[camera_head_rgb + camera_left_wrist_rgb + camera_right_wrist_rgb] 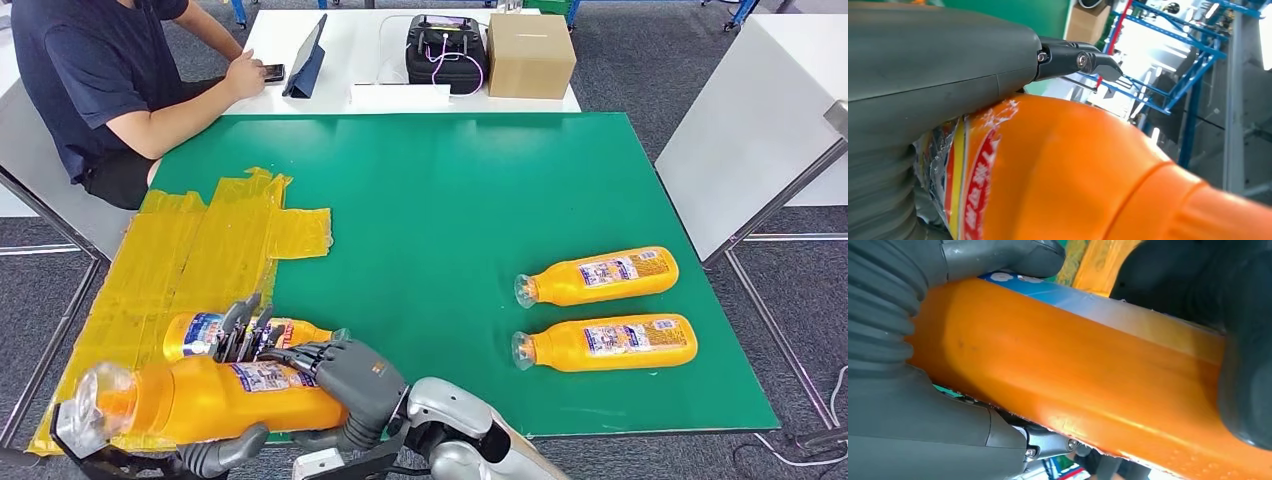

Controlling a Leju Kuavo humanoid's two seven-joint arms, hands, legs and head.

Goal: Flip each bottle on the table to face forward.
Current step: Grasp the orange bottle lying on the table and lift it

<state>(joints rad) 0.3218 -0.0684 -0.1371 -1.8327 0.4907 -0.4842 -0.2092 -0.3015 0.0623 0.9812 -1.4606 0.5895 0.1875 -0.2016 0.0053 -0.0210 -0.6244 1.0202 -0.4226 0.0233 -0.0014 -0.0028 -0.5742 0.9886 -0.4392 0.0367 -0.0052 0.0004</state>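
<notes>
Both hands grasp one orange bottle (200,400), lifted well above the near-left corner of the table (450,200): the right hand (345,385) wraps its body, the left hand (150,455) cradles the capped end, likely so it can be rolled label-forward. Just beyond the right hand's fingers lies a second bottle (250,332) on yellow tape (180,260). Well off to the right, two more bottles (600,310) lie side by side.

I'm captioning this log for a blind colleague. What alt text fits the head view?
Both robot hands, left and right, hold an orange bottle above the near left corner of a green table. Another bottle lies behind it on yellow tape, two more bottles lie at the right, and a person sits at the far left.
</notes>
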